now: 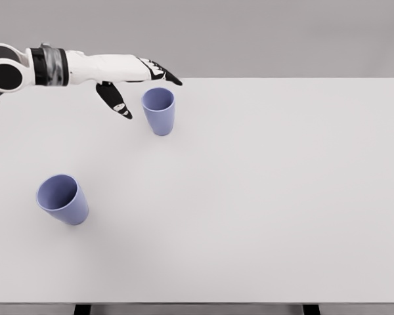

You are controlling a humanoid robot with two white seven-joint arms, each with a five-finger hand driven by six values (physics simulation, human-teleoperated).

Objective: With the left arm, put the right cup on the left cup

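Two matching lavender-blue cups stand upright on the white table (262, 197). The right cup (159, 111) is toward the back, left of centre. The left cup (63, 199) is nearer the front left. My left hand (141, 82) reaches in from the upper left and hovers just left of and behind the right cup's rim. Its fingers (159, 71) stretch out straight and the thumb (114, 100) hangs down, apart from the cup. The hand is open and holds nothing. The right arm does not show.
The white table's far edge runs just behind the hand, with a grey wall beyond. The near edge runs along the bottom of the picture, with dark legs below it.
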